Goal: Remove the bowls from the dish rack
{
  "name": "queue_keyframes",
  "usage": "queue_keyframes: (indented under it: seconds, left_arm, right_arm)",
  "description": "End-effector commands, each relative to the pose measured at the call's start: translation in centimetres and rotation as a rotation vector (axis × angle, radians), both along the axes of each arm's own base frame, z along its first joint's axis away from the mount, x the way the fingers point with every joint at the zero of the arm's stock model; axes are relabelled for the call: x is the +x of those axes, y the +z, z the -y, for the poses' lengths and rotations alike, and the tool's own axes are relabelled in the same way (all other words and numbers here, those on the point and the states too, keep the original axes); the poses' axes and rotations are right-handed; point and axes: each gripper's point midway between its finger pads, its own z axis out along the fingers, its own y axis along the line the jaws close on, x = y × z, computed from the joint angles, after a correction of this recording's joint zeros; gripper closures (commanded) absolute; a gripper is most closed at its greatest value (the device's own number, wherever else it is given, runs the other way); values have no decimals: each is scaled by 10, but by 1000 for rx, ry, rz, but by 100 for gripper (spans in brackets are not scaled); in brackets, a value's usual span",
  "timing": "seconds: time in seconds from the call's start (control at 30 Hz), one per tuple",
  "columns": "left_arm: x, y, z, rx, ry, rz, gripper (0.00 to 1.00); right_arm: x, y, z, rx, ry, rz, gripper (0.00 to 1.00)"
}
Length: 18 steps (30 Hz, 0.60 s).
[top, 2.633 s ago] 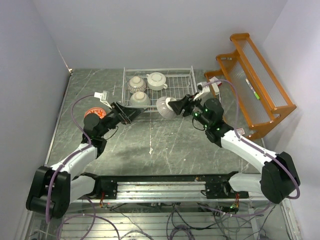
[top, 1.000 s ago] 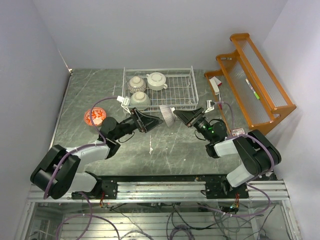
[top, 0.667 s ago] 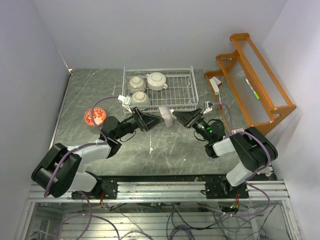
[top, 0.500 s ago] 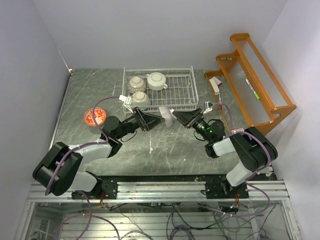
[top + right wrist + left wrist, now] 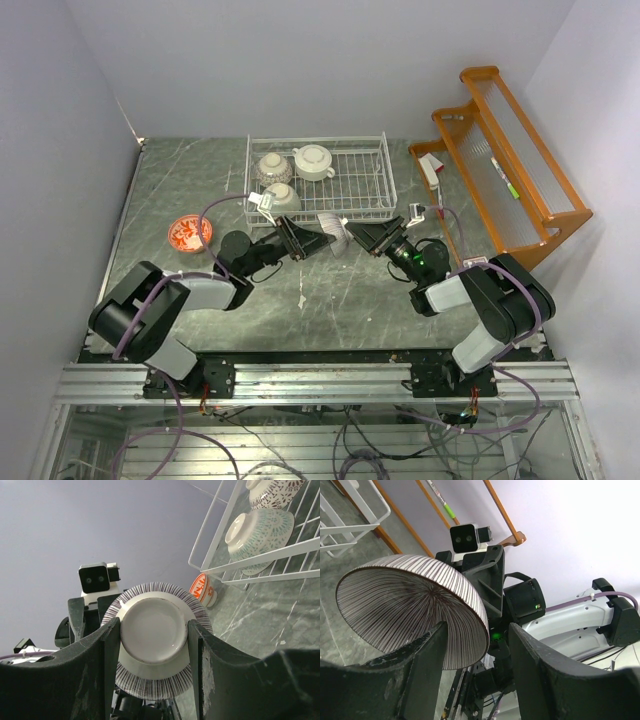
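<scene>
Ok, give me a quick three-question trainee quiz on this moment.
1. How many bowls sit in the dish rack?
2. True or false: the red-marked bowl lies inside the rack.
3. The right gripper grips the striped bowl by its: A rim, B foot, C handle.
Key: 1 three; 2 false, it is on the table left of the rack; 3 B.

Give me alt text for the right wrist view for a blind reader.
The right hand grips a striped bowl by its foot, underside facing the camera. Behind: the left arm's camera and a dish rack holding two bowls.
</scene>
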Motion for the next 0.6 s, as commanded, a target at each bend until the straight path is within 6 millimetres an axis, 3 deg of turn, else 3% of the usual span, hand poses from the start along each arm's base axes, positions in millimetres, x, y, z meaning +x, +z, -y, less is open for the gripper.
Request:
queue_keyframes:
  seconds: [0.0, 0.57]
  left_arm:
    - [-2, 49, 3, -131, -5, 135, 39]
    - [-5, 55, 18, -93, -3, 163, 70]
  right_arm:
    - [-19, 65, 11, 135, -7, 265, 100]
    - [-16, 60, 11, 134, -8, 245, 100]
